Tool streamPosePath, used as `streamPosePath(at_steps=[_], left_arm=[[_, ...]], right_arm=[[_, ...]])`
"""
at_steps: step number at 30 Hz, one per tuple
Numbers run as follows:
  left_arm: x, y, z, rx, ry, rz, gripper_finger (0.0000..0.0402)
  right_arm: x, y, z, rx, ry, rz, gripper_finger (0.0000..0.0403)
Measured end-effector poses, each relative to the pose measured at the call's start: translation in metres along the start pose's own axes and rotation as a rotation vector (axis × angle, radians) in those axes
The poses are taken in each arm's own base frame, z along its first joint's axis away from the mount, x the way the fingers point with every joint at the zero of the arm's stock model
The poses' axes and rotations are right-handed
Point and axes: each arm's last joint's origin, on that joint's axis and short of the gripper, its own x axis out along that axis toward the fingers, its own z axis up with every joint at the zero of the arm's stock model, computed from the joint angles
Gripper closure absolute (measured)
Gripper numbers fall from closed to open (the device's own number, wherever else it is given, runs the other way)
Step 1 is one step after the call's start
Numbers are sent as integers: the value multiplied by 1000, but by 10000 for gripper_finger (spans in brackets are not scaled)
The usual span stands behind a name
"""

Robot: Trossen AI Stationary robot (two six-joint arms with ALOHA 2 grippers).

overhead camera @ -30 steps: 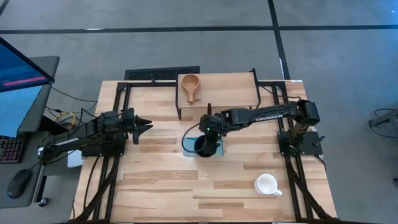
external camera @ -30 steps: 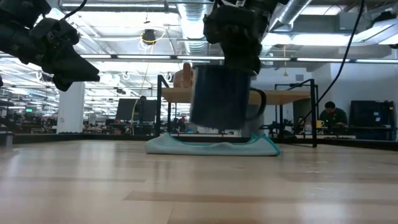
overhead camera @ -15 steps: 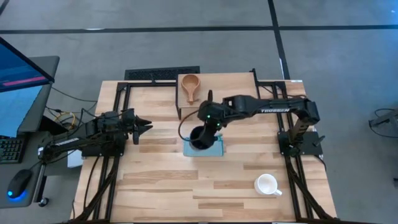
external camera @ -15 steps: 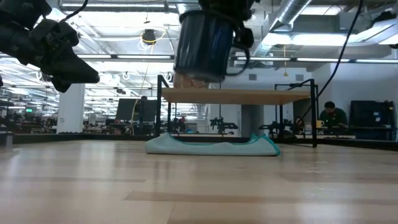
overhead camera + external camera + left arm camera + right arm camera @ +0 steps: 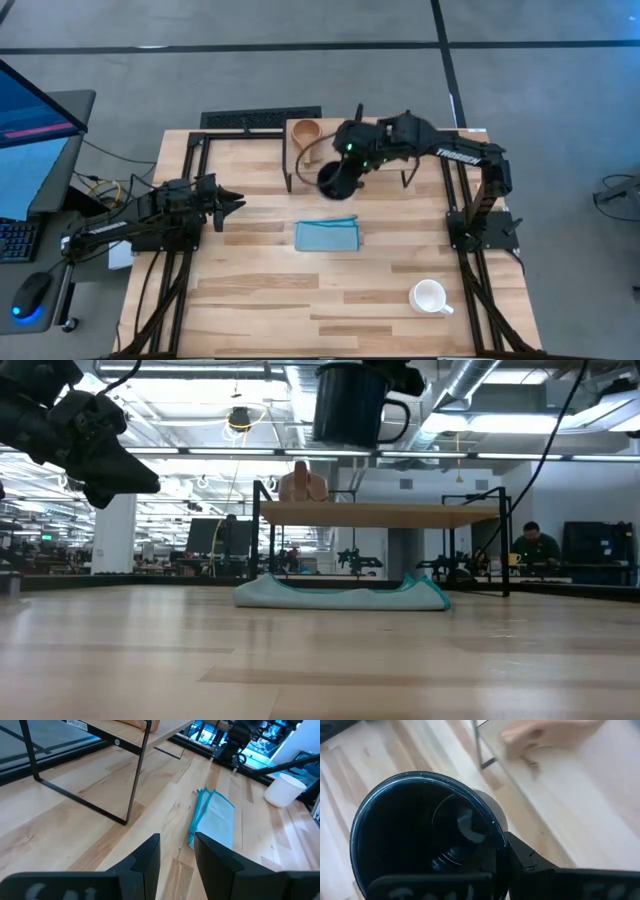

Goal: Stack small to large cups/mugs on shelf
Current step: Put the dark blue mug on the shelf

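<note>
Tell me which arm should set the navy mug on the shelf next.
Right. The right gripper already grips the navy mug in front of the shelf, near the wooden cup. The left gripper hangs open by the table's left edge, holding nothing.

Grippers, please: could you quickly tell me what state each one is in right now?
Left gripper: jaws slightly open, holding nothing, hovering over the table's left side.
Right gripper: jaws shut on the navy mug, raised in front of the shelf.

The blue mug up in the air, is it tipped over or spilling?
No. The navy mug hangs upright in the right gripper, in front of the shelf, near the wooden cup. Its inside looks empty, and nothing is spilled.
</note>
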Motion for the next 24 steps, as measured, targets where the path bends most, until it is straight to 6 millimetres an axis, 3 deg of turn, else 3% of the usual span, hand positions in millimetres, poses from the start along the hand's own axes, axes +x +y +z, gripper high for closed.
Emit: streamPosePath(at_steps=[9, 15, 24], left_arm=[[0, 0, 0, -76, -1, 1, 292], [0, 0, 0, -83, 0, 1, 292], [0, 0, 0, -83, -2, 0, 292]], right_arm=[[-29, -44, 17, 99, -43, -55, 375], [-34, -75, 25, 275, -70, -60, 375], [-35, -87, 38, 583, -196, -43, 375]])
